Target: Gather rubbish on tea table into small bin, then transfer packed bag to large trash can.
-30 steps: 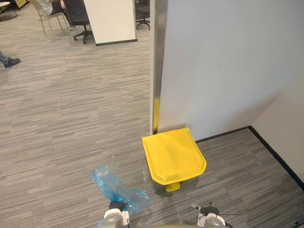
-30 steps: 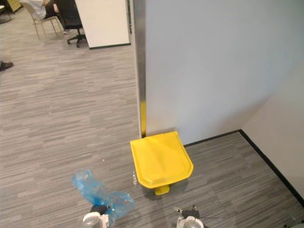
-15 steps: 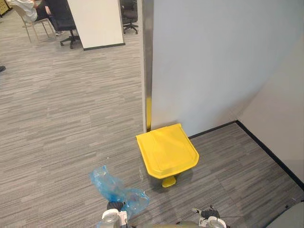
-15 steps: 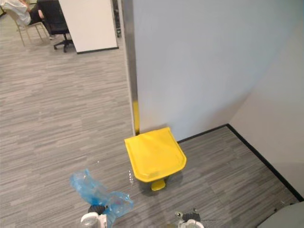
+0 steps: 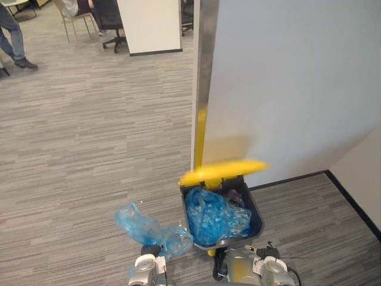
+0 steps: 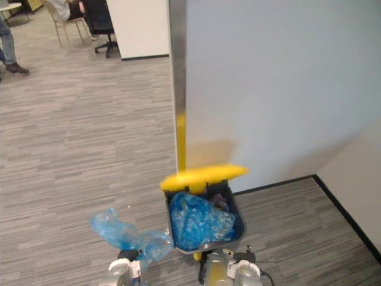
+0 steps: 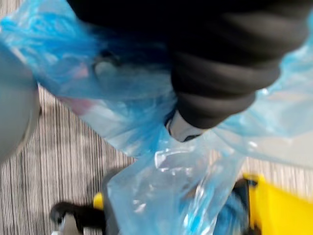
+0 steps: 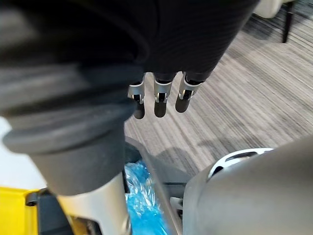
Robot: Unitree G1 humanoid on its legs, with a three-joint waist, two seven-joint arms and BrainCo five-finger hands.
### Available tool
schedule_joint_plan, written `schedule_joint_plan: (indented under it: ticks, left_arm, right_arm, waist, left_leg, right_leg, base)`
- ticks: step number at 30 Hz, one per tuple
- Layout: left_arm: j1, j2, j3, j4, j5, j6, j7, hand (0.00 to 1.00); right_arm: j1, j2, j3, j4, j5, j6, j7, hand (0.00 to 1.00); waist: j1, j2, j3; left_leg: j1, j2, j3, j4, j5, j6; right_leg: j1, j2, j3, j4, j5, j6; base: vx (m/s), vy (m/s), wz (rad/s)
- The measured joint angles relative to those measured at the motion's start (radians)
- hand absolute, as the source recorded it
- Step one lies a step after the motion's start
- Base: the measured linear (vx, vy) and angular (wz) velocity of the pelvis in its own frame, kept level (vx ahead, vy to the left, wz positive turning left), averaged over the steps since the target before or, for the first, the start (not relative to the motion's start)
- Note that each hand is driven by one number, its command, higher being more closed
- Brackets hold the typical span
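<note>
Now, one open bin, one blue bag; in left hand

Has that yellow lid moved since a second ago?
Yes. The yellow lid has swung up toward the wall, uncovering the trash can it lay flat on.

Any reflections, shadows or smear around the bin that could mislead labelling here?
Left eye view: the raised yellow lid is motion-smeared, throws a soft shadow on the wall, and reflects yellow up the metal post. Left wrist view: bright glints on the blue bag.
</note>
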Motion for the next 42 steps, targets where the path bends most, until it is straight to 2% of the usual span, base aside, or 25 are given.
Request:
schedule_joint_plan:
  ticks: [5,7,10,17,20,23,26,28,31,34,38,42]
  left_arm:
    - [-0.005,0.001,0.000,-0.001,0.014,0.005,0.001,1.00]
    - [-0.009,0.007,-0.004,-0.004,0.013,0.004,0.002,1.00]
    - [-0.007,0.011,-0.030,-0.004,0.013,0.004,0.003,1.00]
    - [-0.011,0.036,-0.085,-0.028,0.005,0.002,0.005,1.00]
    - [-0.021,0.044,-0.088,-0.064,-0.008,-0.003,0.013,1.00]
    - [-0.036,0.052,-0.105,-0.106,-0.026,-0.006,0.033,1.00]
    - [-0.067,0.060,-0.121,-0.159,-0.047,-0.014,0.047,1.00]
    - [-0.088,0.061,-0.126,-0.191,-0.067,-0.026,0.051,1.00]
    - [-0.114,0.073,-0.154,-0.224,-0.096,-0.040,0.067,1.00]
    - [-0.134,0.080,-0.183,-0.281,-0.116,-0.044,0.070,1.00]
    - [-0.178,0.080,-0.225,-0.373,-0.153,-0.047,0.076,1.00]
    - [-0.214,0.081,-0.294,-0.484,-0.188,-0.055,0.086,1.00]
  right_arm:
    - [0.000,-0.007,0.038,0.005,0.000,0.004,0.001,0.00]
    - [-0.006,-0.007,0.063,0.005,-0.001,0.009,0.000,0.00]
    - [-0.008,-0.008,0.066,0.005,-0.001,0.011,0.000,0.00]
    - [-0.092,0.006,0.206,-0.010,-0.008,0.016,-0.006,0.00]
    - [-0.149,0.009,0.270,-0.110,-0.008,0.014,-0.015,0.00]
    - [-0.253,-0.009,0.333,-0.189,-0.008,-0.002,-0.024,0.00]
    - [-0.381,-0.039,0.346,-0.205,-0.009,-0.011,-0.042,0.00]
    - [-0.457,-0.077,0.354,-0.208,-0.010,-0.010,-0.048,0.00]
    - [-0.548,-0.137,0.353,-0.240,-0.009,-0.002,-0.054,0.00]
    - [-0.653,-0.203,0.347,-0.240,-0.008,0.006,-0.057,0.00]
    - [-0.786,-0.271,0.328,-0.235,-0.003,0.018,-0.058,0.00]
    - [-0.869,-0.295,0.293,-0.222,0.017,0.027,-0.071,0.00]
  waist:
    - [0.005,-0.008,-0.005]
    - [0.006,-0.029,-0.018]
    - [0.010,-0.033,-0.020]
    - [0.020,-0.031,-0.019]
    - [0.023,-0.022,-0.006]
    - [0.032,-0.026,0.013]
    - [0.049,-0.033,0.055]
    - [0.067,-0.034,0.086]
    - [0.070,-0.035,0.128]
    - [0.070,-0.037,0.138]
    - [0.071,-0.038,0.181]
    - [0.069,-0.037,0.205]
  left_leg:
    - [-0.009,-0.021,0.005,0.008,0.015,-0.024]
    - [-0.083,-0.042,-0.006,0.041,0.022,-0.022]
    - [-0.134,-0.051,-0.030,0.056,0.022,-0.022]
    - [-0.280,-0.054,-0.075,0.116,0.022,-0.022]
    - [-0.350,-0.044,-0.093,0.159,0.022,-0.022]
    - [-0.409,-0.041,-0.093,0.187,0.021,-0.021]
    - [-0.465,-0.036,-0.095,0.227,0.000,-0.007]
    - [-0.505,-0.021,-0.098,0.274,-0.016,-0.011]
    - [-0.550,-0.011,-0.125,0.310,-0.020,-0.016]
    - [-0.615,-0.005,-0.142,0.332,-0.019,-0.018]
    - [-0.636,0.005,-0.152,0.337,-0.015,-0.026]
    - [-0.646,0.013,-0.164,0.350,-0.018,-0.032]
  right_leg:
    - [-0.005,-0.016,0.011,-0.002,-0.003,0.006]
    - [-0.038,-0.037,0.009,-0.035,0.026,0.005]
    - [-0.051,-0.056,-0.014,-0.072,0.055,0.001]
    - [-0.106,-0.073,-0.061,-0.138,0.117,0.001]
    - [-0.132,-0.071,-0.078,-0.160,0.143,-0.003]
    - [-0.172,-0.070,-0.080,-0.171,0.170,-0.007]
    - [-0.202,-0.060,-0.074,-0.196,0.202,-0.004]
    - [-0.217,-0.045,-0.071,-0.207,0.225,-0.010]
    - [-0.234,-0.034,-0.076,-0.222,0.243,-0.020]
    - [-0.283,-0.026,-0.087,-0.221,0.251,-0.029]
    - [-0.299,-0.016,-0.092,-0.218,0.255,-0.035]
    - [-0.299,-0.009,-0.098,-0.218,0.261,-0.044]
  base:
    - [0.11,-0.015,-0.02]
    - [-0.08,0.040,0.17]
    - [-0.09,0.037,0.30]
    - [-0.09,0.000,0.21]
    - [-0.09,-0.055,0.18]
    - [-0.12,-0.074,0.05]
    - [-0.16,-0.082,-0.05]
    - [-0.15,-0.067,-0.10]
    - [-0.11,-0.071,0.05]
    - [-0.06,-0.057,0.07]
    - [-0.03,-0.050,0.01]
    - [-0.02,-0.014,0.03]
